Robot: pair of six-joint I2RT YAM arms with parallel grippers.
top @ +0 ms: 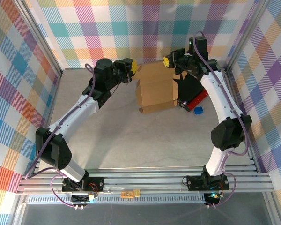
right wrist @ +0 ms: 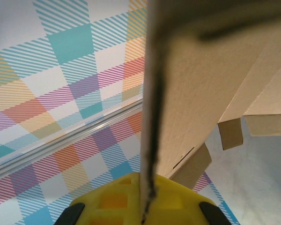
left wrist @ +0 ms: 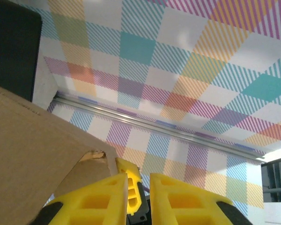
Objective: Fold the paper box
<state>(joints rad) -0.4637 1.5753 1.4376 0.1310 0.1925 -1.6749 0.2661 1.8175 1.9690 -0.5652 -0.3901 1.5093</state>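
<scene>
The brown paper box stands partly folded at the back middle of the table, flaps raised. My left gripper is at its upper left corner. In the left wrist view the yellow fingers stand a little apart with nothing between them, and the paper box lies just left of the left gripper. My right gripper is at the box's upper right corner. In the right wrist view the right gripper is shut on the edge of a flap of the paper box.
A black case with a red strip stands right of the box, and a small blue object lies beside it. Plaid walls with metal rails close in the back and sides. Bare table lies in front of the box.
</scene>
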